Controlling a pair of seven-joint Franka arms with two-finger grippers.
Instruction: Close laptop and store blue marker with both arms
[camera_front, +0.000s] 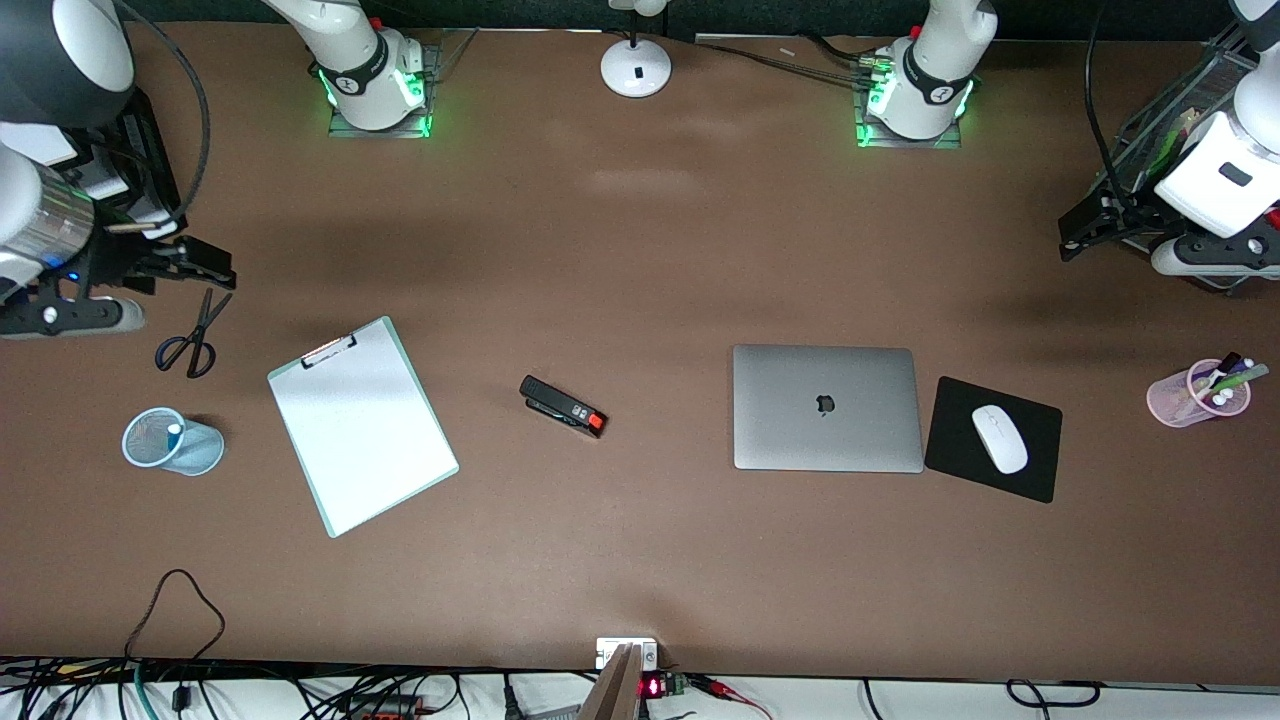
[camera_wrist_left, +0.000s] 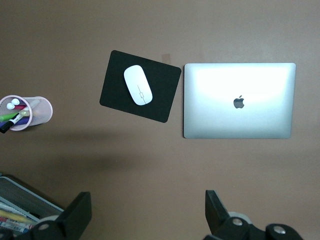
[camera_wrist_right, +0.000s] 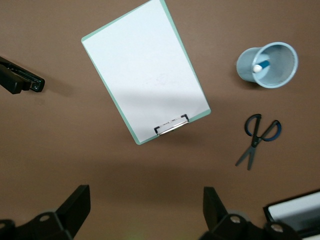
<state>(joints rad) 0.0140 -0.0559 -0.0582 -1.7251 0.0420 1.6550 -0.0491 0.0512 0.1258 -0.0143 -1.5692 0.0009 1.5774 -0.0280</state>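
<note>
The silver-grey laptop (camera_front: 826, 408) lies shut, apple logo up, toward the left arm's end of the table; it also shows in the left wrist view (camera_wrist_left: 239, 100). The blue marker (camera_front: 165, 435) sits inside a blue mesh cup (camera_front: 200, 450) toward the right arm's end, white end up (camera_wrist_right: 260, 66). My left gripper (camera_front: 1080, 235) hangs open and empty above bare table at the left arm's end (camera_wrist_left: 148, 200). My right gripper (camera_front: 205, 262) hangs open and empty above the table near the scissors (camera_wrist_right: 146, 195).
A black mouse pad (camera_front: 1035, 465) with a white mouse (camera_front: 999, 438) lies beside the laptop. A pink pen cup (camera_front: 1195, 393), a white clipboard (camera_front: 362, 430), a black stapler (camera_front: 562, 406), scissors (camera_front: 192, 340) and a white lamp base (camera_front: 636, 68) are on the table.
</note>
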